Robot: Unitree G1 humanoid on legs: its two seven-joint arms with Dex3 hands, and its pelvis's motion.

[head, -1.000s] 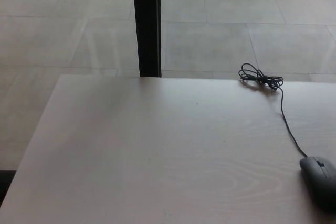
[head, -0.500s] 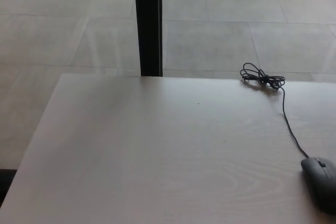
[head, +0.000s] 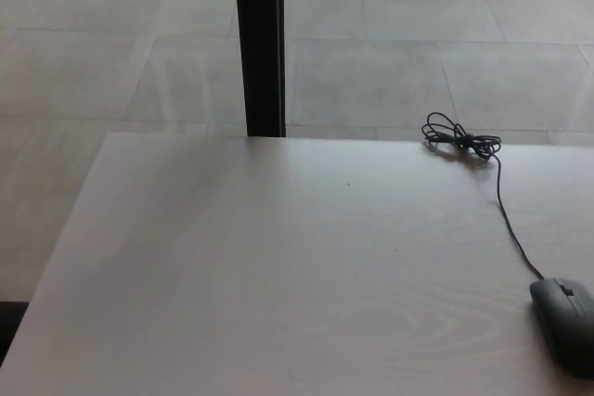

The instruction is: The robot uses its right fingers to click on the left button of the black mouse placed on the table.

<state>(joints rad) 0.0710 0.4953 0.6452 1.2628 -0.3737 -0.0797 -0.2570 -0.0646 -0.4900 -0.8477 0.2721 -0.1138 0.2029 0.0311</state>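
A black mouse [head: 566,324] lies on the pale wooden table [head: 278,275] at the right edge of the head view, partly cut off by the picture's border. Its thin black cable [head: 506,215] runs away from it toward the far edge of the table and ends in a tied bundle [head: 459,138]. Neither of my hands shows anywhere in the picture.
A black vertical post [head: 259,42] stands behind the table's far edge. Beyond it is a floor of large grey tiles [head: 390,62]. The table's left edge runs diagonally down toward the lower left corner.
The picture shifts by a few pixels between frames, so the camera has wobbled slightly. The mouse and its cable lie where they were.
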